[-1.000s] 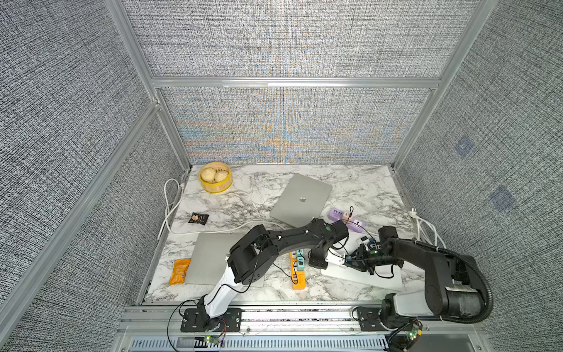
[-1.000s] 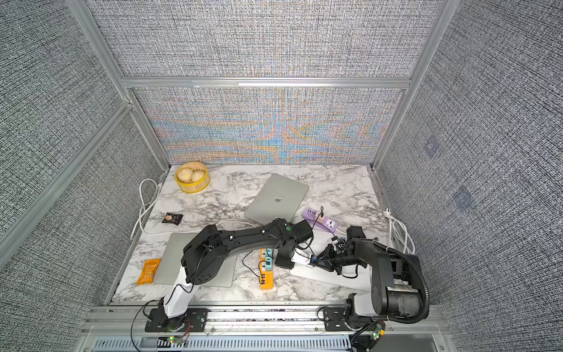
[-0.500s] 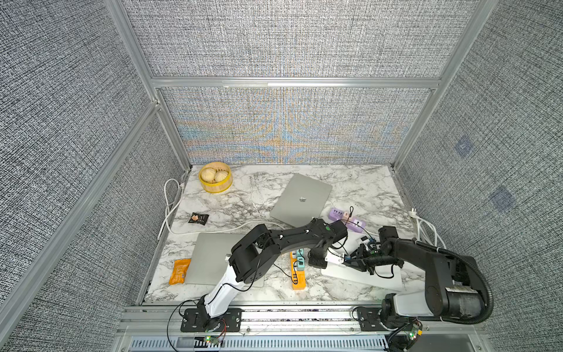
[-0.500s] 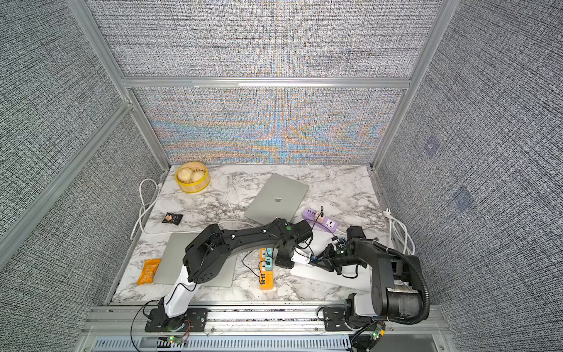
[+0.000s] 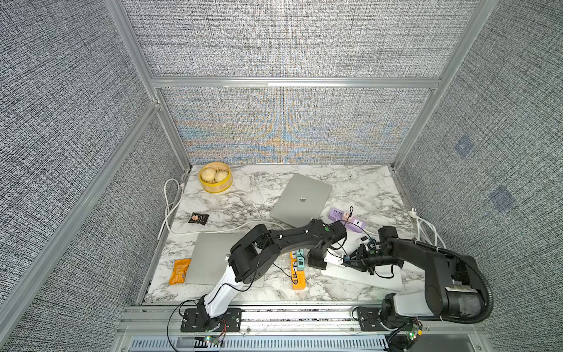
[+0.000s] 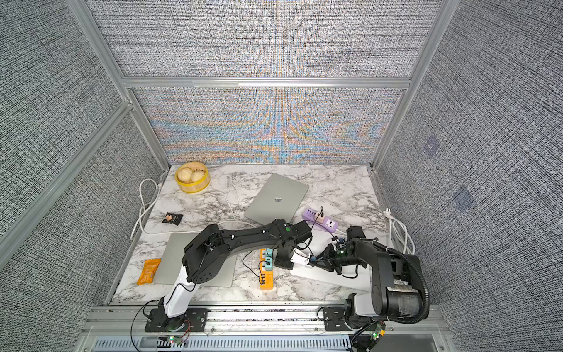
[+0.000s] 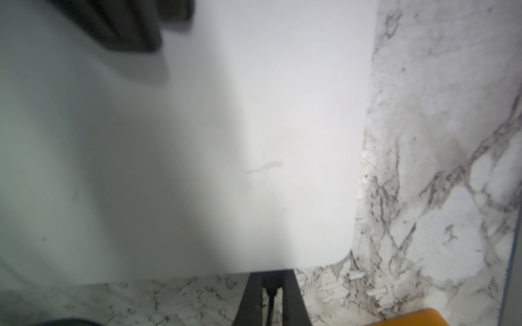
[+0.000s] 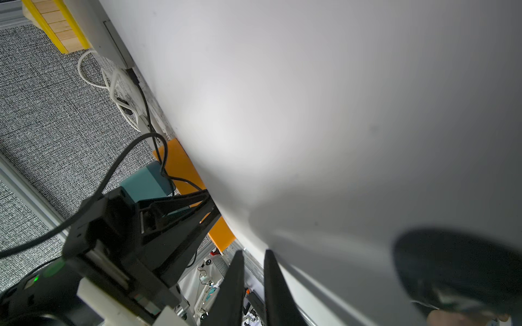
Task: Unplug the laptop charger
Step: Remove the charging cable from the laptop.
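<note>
Orange power strip (image 5: 299, 279) lies left of white laptop (image 5: 368, 279) (teal adapter (image 5: 300, 262) plugged on top). Left gripper (image 7: 270, 278) at laptop's near-left edge, fingers (image 7: 250, 299) pinched tight on black charger plug (image 7: 270, 290), plug butted against that edge. Right gripper (image 8: 253, 268) over lid, jaws drawn nearly together, nothing visible between them.

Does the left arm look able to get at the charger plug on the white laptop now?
Likely yes: the left gripper sits at the edge of the white laptop, fingers shut on the charger plug, nothing in the way.
</note>
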Controlling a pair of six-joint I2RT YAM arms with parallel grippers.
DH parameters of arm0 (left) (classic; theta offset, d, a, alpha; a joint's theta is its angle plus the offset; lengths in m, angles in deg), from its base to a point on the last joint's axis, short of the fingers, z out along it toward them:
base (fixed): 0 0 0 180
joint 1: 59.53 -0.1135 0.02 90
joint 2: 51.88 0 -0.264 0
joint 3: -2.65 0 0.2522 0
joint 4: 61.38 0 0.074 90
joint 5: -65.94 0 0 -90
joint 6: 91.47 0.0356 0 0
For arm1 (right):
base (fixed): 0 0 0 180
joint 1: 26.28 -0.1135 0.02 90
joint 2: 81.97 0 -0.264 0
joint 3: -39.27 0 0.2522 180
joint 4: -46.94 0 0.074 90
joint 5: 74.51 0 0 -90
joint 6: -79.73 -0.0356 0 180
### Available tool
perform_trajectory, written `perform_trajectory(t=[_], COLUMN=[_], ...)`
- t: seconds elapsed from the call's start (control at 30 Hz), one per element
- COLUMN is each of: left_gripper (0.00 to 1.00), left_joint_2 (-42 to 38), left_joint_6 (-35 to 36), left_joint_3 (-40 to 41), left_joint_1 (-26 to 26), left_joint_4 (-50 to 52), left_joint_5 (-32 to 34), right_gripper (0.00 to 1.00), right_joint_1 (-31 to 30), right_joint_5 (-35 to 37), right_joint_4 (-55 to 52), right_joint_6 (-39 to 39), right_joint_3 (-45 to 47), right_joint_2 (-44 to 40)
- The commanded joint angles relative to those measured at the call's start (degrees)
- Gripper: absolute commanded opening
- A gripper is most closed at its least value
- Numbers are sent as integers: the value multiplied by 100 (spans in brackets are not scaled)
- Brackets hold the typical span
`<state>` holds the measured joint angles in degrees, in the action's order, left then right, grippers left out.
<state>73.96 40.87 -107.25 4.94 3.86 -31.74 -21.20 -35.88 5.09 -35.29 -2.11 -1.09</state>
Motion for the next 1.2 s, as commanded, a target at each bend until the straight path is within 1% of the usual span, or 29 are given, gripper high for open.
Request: perform_trajectory(t=[0.0, 0.27, 0.57, 0.6, 0.7, 0.77, 0.87, 1.0, 1.17], left_gripper=[3, 1, 0, 2, 12, 18, 32, 36, 36], left_joint_2=[13, -162, -160, -178, -234, -241, -237, -310, -589], left_joint_6=[129, 299, 231, 230, 230, 196, 101, 41, -96], left_joint_3=[-67, 12, -86, -110, -207, -259, -366, -472, -628], left_joint_1=[-4, -61, -64, -65, -65, -66, -66, -66, -66], left_joint_4=[265, 290, 327, 352, 423, 432, 446, 477, 432], left_joint_5=[80, 162, 117, 131, 110, 68, 74, -2, -160], right_gripper=[18, 16, 16, 16, 16, 16, 19, 21, 24], right_joint_1=[-1, 13, 34, 31, 36, 31, 37, 35, 36], right_joint_5=[13, 95, 101, 108, 118, 135, 138, 293, 848], right_joint_4=[-43, -48, -64, -73, -146, -211, -298, -554, -1027], right_joint_6=[14, 14, 8, 14, 27, 34, 8, -13, 23], right_joint_3=[2, -16, -33, -43, -95, -153, -216, -347, -658], right_joint_2=[17, 92, 77, 61, -2, -73, -230, -570, -1072])
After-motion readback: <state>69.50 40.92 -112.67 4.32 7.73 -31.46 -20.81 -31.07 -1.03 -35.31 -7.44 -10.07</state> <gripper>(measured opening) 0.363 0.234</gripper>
